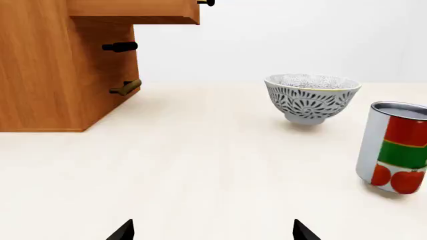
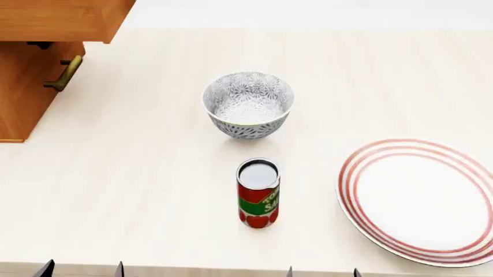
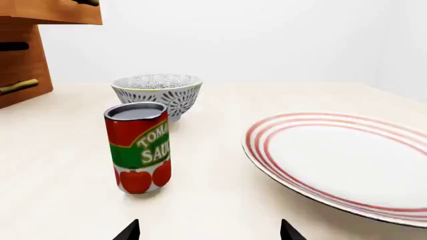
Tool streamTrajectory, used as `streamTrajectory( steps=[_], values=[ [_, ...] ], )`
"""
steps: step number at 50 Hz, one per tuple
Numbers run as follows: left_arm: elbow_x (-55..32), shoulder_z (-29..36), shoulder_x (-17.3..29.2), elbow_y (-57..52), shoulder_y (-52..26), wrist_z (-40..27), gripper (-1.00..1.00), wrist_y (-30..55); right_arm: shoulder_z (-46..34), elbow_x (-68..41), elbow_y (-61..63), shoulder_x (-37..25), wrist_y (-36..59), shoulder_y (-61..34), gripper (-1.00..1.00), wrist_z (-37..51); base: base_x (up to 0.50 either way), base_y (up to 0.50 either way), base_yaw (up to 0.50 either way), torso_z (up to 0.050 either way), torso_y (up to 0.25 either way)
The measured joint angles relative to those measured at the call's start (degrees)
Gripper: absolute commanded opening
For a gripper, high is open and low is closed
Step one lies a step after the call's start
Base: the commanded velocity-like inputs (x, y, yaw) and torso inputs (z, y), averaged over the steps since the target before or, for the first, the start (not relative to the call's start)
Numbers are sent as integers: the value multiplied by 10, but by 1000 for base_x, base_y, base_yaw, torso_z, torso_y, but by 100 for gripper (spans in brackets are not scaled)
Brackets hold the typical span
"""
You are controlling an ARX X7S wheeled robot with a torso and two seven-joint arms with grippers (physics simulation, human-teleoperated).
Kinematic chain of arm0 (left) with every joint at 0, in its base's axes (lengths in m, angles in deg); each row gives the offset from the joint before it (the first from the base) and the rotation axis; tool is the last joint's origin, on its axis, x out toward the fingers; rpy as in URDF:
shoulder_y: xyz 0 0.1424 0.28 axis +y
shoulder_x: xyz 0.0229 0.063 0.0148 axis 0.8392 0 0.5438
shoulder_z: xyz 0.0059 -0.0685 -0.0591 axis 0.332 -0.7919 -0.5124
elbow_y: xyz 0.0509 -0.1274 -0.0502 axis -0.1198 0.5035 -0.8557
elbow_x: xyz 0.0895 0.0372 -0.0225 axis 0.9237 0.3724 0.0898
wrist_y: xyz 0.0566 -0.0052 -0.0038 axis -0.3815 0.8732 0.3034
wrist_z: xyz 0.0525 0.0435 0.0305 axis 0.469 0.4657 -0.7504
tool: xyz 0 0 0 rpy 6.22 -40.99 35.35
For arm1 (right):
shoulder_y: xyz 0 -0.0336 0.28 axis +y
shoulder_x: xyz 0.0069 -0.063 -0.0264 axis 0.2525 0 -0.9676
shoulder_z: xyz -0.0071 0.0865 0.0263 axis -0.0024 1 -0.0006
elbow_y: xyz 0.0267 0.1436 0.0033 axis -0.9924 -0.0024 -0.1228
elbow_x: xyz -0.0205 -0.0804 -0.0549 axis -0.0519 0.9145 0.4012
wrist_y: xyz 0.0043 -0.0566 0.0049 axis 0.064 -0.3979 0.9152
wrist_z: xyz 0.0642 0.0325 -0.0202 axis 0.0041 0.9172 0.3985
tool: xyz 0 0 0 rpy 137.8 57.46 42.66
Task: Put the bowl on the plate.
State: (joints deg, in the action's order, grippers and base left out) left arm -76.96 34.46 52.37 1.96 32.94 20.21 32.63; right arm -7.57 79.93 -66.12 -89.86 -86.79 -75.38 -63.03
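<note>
The bowl, white with a dense grey floral pattern, stands upright on the pale table; it shows too in the left wrist view and the right wrist view. The plate, white with red rings, lies flat at the table's right. My left gripper is at the near edge on the left, open, nothing between its fingertips. My right gripper is at the near edge between can and plate, also open and empty, fingertips spread wide. Both stand well short of the bowl.
A red tomato-sauce can stands upright just in front of the bowl, between it and the grippers. A wooden cabinet with a pulled-out drawer and handles occupies the far left.
</note>
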Motion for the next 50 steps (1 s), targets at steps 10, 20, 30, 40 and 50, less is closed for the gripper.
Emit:
streamTrajectory(
  steps=[10, 20, 30, 40, 50],
  values=[
    [-8, 16, 13, 3, -2, -8, 100, -6, -15, -2, 14, -11, 19, -4, 100, 16, 0, 0, 0, 0, 0],
    [-14, 31, 28, -1, -8, -17, 100, -9, -19, -15, 45, -29, 55, -13, 100, 32, 0, 0, 0, 0, 0],
    [-20, 38, 41, -18, -17, -28, 100, -1, -11, -30, 93, -47, 107, -28, 100, 46, 0, 0, 0, 0, 0],
    [-36, 40, 50, -35, -27, -34, 100, 10, -1, -46, 127, -60, 147, -40, 100, 59, 0, 0, 0, 0, 0],
    [-49, 44, 57, -45, -34, -40, 100, 14, 7, -60, 152, -72, 176, -49, 100, 68, 0, 0, 0, 0, 0]
  ],
)
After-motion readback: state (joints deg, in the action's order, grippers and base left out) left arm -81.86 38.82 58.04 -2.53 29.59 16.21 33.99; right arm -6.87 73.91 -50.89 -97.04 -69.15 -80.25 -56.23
